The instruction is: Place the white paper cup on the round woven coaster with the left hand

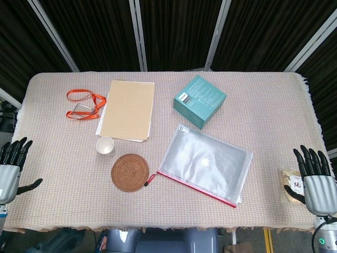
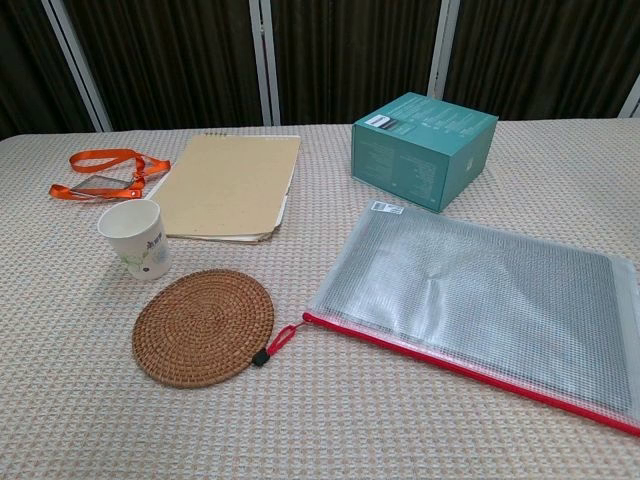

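While both hands, left hand (image 1: pixel 11 166) and right hand (image 1: pixel 316 176), hover with fingers spread and holding nothing at the bench's side edges, the white paper cup (image 2: pixel 136 238), upright with a small green print, stands just beside the round woven coaster (image 2: pixel 205 325).

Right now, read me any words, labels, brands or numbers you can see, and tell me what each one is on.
Nothing reads clearly.
White paper cup: a dark printed mark, too small to read.
Teal box: white label and faint print, too blurred.
Zip pouch: white corner sticker, unreadable.
Snack packet beside the right hand: one red character, not clear enough to quote.
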Tool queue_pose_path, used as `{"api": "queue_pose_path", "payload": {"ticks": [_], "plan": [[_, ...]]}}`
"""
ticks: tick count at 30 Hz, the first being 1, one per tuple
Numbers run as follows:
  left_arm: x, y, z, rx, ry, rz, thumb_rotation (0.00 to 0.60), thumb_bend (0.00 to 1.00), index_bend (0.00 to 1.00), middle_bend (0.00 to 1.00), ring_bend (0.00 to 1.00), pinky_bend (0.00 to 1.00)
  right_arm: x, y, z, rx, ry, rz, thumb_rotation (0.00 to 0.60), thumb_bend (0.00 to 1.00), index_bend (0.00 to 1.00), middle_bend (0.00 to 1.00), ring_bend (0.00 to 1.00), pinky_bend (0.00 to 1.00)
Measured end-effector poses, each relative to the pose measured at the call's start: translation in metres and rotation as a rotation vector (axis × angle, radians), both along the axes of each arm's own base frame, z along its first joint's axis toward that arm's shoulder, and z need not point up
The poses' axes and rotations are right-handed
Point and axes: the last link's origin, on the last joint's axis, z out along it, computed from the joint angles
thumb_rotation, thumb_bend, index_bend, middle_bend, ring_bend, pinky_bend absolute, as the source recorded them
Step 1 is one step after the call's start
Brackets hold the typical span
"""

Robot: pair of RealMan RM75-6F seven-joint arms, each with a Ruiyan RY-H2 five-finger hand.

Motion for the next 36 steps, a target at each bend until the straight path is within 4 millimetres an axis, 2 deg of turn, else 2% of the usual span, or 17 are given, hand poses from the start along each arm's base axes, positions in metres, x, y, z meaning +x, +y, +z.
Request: {"api": "queue_pose_path", "payload": {"ticks": [7, 11, 17, 24, 30, 32, 36], "plan": [[0.001, 0.002, -0.002, -0.015, -0.004, 0.014, 0.6, 0.0, 0.0, 0.0, 0.0, 0.0, 0.001, 0.0, 0.001, 0.008, -0.01, -0.006, 0.6, 0.0, 0.0, 0.0, 0.0, 0.0], [0.007, 0.01, -0.007, -0.042, -0.001, 0.002, 0.6, 0.0, 0.0, 0.0, 0.0, 0.0, 0.001, -0.002, 0.001, 0.011, -0.008, -0.009, 0.6, 0.0, 0.0, 0.0, 0.0, 0.0], [0.029, 0.041, -0.024, -0.123, 0.029, -0.055, 0.6, 0.0, 0.0, 0.0, 0.0, 0.0, 0.001, -0.007, -0.002, 0.027, -0.001, -0.019, 0.6, 0.0, 0.0, 0.0, 0.0, 0.0], [0.071, 0.095, -0.067, -0.28, 0.13, -0.126, 0.6, 0.0, 0.0, 0.0, 0.0, 0.01, -0.002, -0.014, -0.005, 0.023, 0.025, -0.045, 0.6, 0.0, 0.0, 0.0, 0.0, 0.0], [0.096, 0.125, -0.106, -0.34, 0.186, -0.141, 0.6, 0.0, 0.03, 0.01, 0.01, 0.18, -0.008, -0.018, -0.004, 0.005, 0.035, -0.08, 0.6, 0.0, 0.0, 0.0, 0.0, 0.0], [0.098, 0.131, -0.114, -0.34, 0.197, -0.146, 0.6, 0.0, 0.08, 0.05, 0.05, 0.24, -0.01, -0.02, -0.003, 0.001, 0.039, -0.09, 0.6, 0.0, 0.0, 0.0, 0.0, 0.0], [0.1, 0.142, -0.129, -0.341, 0.225, -0.136, 0.6, 0.0, 0.13, 0.11, 0.1, 0.29, -0.013, -0.023, -0.003, -0.002, 0.042, -0.101, 0.6, 0.0, 0.0, 0.0, 0.0, 0.0]]}}
